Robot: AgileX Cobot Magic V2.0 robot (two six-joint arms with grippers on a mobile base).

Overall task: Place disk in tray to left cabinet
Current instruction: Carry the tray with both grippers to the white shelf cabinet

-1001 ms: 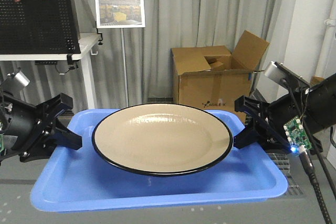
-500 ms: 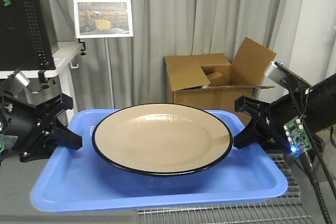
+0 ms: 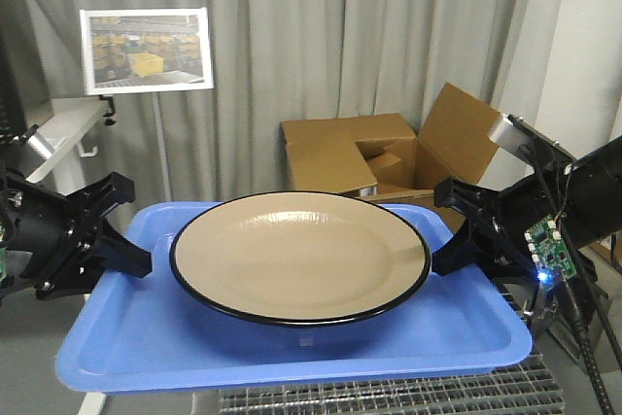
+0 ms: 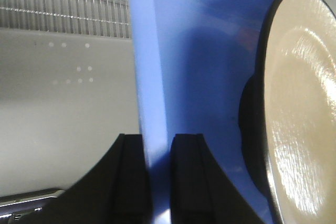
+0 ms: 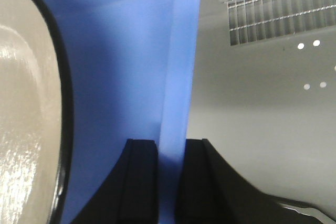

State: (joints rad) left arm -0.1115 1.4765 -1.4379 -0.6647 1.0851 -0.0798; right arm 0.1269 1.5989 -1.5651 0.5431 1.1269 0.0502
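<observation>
The blue tray (image 3: 146,328) hangs in the air between my two grippers, roughly level. The tan disk (image 3: 301,255) with its black rim lies flat in it, filling most of its width. My left gripper (image 3: 126,230) is shut on the tray's left lip; the left wrist view shows the lip (image 4: 152,51) pinched in the gripper (image 4: 157,137), with the disk (image 4: 302,103) beside it. My right gripper (image 3: 449,228) is shut on the right lip (image 5: 181,51), seen close in the gripper (image 5: 170,142), next to the disk (image 5: 21,103). The left cabinet is out of view.
An open cardboard box (image 3: 350,153) stands behind the tray before grey curtains. A photo sign on a thin stand (image 3: 146,51) is at the back left, beside a white table edge (image 3: 58,123). A wire grid (image 3: 389,396) lies below the tray's front edge.
The background has slid left: pegboard gone from view, sign and box shifted left, wire grid below shifted left too. Tray, disk and both grippers keep the same place in the view.
</observation>
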